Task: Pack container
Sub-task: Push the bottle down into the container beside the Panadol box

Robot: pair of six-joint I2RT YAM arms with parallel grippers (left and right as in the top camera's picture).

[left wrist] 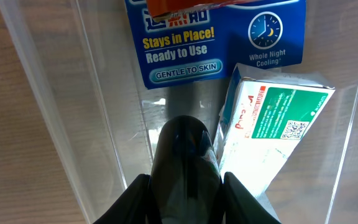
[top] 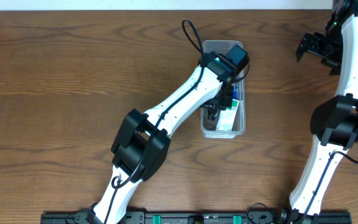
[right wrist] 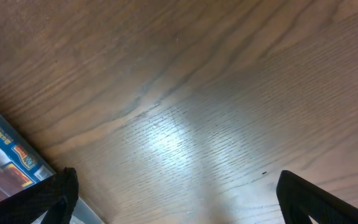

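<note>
Container (top: pixel 224 43): risks wedging dark item (left wrist: pixel 185 149), clenched in left gripper (left wrist: pixel 185 183), against tilted green-white box (left wrist: pixel 272 124); right gripper (right wrist: pixel 176 180) spread, empty.

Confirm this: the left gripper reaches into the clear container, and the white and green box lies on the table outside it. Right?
No. The left gripper does reach into the container, but the white and green box lies inside it, next to the blue pack, as the left wrist view shows.
</note>
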